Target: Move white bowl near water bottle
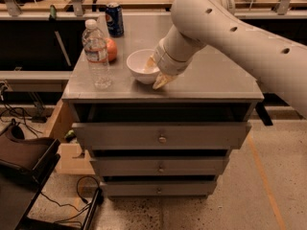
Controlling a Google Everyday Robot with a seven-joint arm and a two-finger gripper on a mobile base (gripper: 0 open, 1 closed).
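A grey worktop (211, 80) covers a metal cabinet with three drawers (162, 139), each with a small round knob in its middle. At the back left of the worktop a blue soda can (114, 19) stands upright. Nearer the front there is a round orange fruit (112, 49), just in front of the can. The gripper (156, 75) is low over the worktop, near the middle of its front edge. Left of the cabinet, a pale wooden box (72, 152) is on the speckled floor (268, 200). Black cables (62, 206) lie beside a dark brown bag (24, 158). A thin orange line (261, 176) crosses the floor on the right.
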